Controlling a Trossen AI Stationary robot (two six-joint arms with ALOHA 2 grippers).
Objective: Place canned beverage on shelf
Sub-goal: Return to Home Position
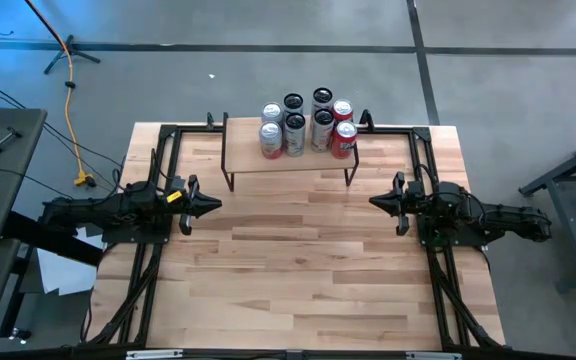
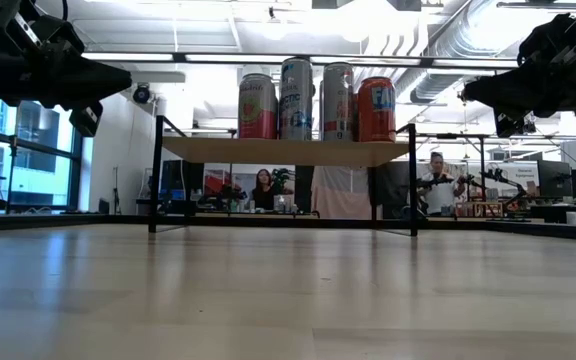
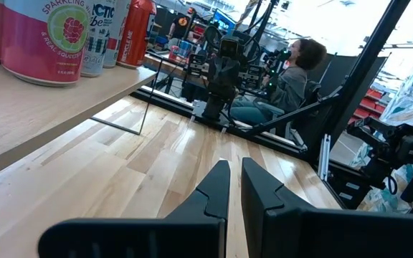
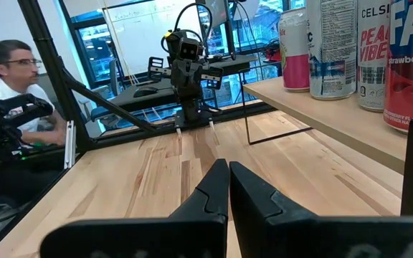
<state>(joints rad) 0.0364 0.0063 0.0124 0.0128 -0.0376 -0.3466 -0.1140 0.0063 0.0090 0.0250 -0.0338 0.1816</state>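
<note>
Several beverage cans (image 1: 306,125) stand upright on their bases on the shelf (image 1: 288,160), a light wood plank on thin black wire legs at the table's far middle. In the low view the cans (image 2: 313,100) line up on the plank (image 2: 286,151). My left gripper (image 1: 214,205) rests shut at the table's left side, level, pointing toward the middle. My right gripper (image 1: 376,201) rests shut at the right side, facing it. Both are well short of the shelf and hold nothing. The wrist views show the shut fingers (image 3: 234,188) (image 4: 228,185) and cans on the shelf.
The wood table top (image 1: 298,270) lies bare between the two arms and toward the near edge. Black frame rails (image 1: 158,150) run along the table's left, right and far sides. People sit in the room beyond the table (image 3: 296,68) (image 4: 9,72).
</note>
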